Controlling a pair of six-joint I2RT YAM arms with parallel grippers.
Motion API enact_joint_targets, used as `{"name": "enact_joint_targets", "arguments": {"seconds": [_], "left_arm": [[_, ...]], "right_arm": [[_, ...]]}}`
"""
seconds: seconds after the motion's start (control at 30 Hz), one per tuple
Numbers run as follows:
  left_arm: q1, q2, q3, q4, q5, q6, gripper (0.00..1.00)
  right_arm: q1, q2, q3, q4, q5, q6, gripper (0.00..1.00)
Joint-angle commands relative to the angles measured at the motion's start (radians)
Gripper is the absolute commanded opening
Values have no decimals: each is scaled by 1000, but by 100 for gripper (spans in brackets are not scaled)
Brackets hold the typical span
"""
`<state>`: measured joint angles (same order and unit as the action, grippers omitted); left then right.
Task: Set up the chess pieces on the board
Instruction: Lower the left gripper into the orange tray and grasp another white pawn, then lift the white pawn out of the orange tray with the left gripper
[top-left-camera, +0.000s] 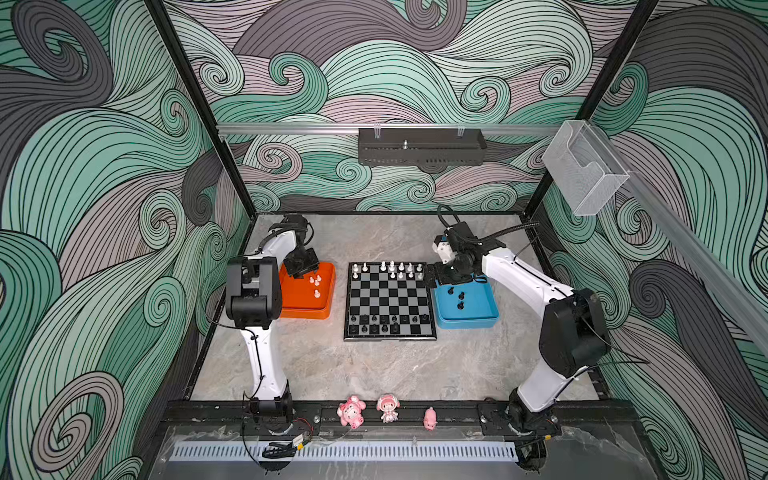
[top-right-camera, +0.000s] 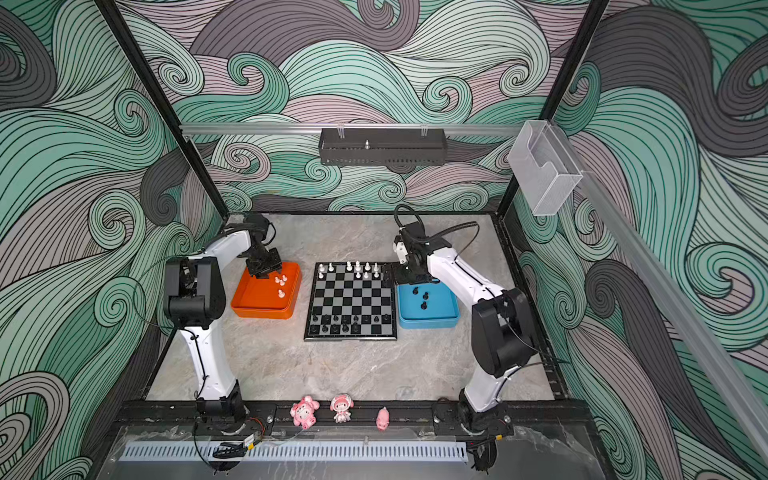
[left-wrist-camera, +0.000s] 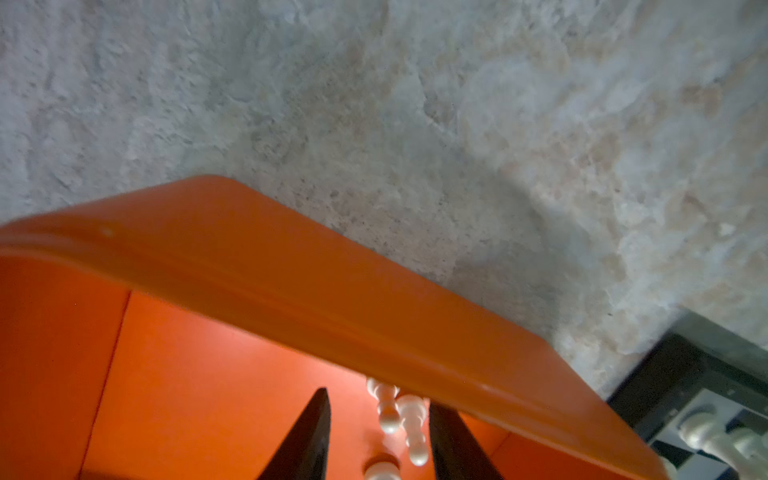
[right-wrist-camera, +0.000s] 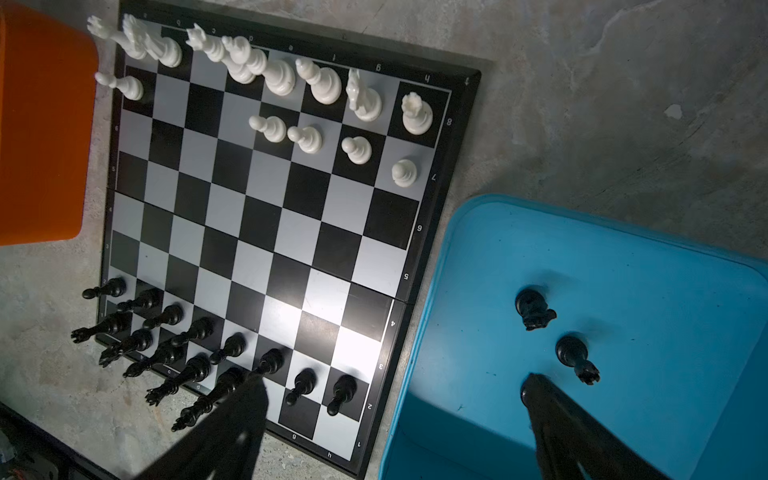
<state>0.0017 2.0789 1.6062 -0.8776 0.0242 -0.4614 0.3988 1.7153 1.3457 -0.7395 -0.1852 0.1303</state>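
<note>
The board (top-left-camera: 390, 297) (top-right-camera: 352, 297) (right-wrist-camera: 266, 232) lies mid-table. White chess pieces (top-left-camera: 392, 269) stand on its far rows, black ones (top-left-camera: 384, 325) on its near rows. My left gripper (top-left-camera: 301, 272) (left-wrist-camera: 378, 399) is down inside the orange tray (top-left-camera: 303, 309), open, its jaws either side of white pawns (left-wrist-camera: 388, 415) without touching them. More white pawns (top-left-camera: 316, 281) show in that tray. My right gripper (top-left-camera: 436, 278) (right-wrist-camera: 392, 384) hangs wide open and holding nothing over the gap between the board's right edge and the blue tray (top-left-camera: 478, 313), where black pieces (top-left-camera: 460, 296) (right-wrist-camera: 534, 309) lie.
Three pink figurines (top-left-camera: 351, 411) stand on the front rail. The orange tray's rim (left-wrist-camera: 332, 291) is close above my left fingers. Black frame posts and patterned walls enclose the marble-look table (top-left-camera: 374, 374).
</note>
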Motion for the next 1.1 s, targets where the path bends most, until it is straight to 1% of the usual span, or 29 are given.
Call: {"name": "enact_joint_targets", "arguments": {"seconds": [0.0, 0.17, 0.6, 1.07], "left_arm": [[-8, 20, 34, -16, -6, -7, 39], [-15, 25, 24, -23, -24, -6, 35], [-20, 27, 9, -23, -27, -10, 24], [-29, 21, -2, -37, -35, -8, 23]], "right_arm": [[-6, 2, -11, 7, -10, -9, 97], [-9, 5, -13, 8, -15, -8, 96], [-9, 4, -14, 9, -18, -6, 96], [-9, 0, -18, 11, -17, -6, 96]]}}
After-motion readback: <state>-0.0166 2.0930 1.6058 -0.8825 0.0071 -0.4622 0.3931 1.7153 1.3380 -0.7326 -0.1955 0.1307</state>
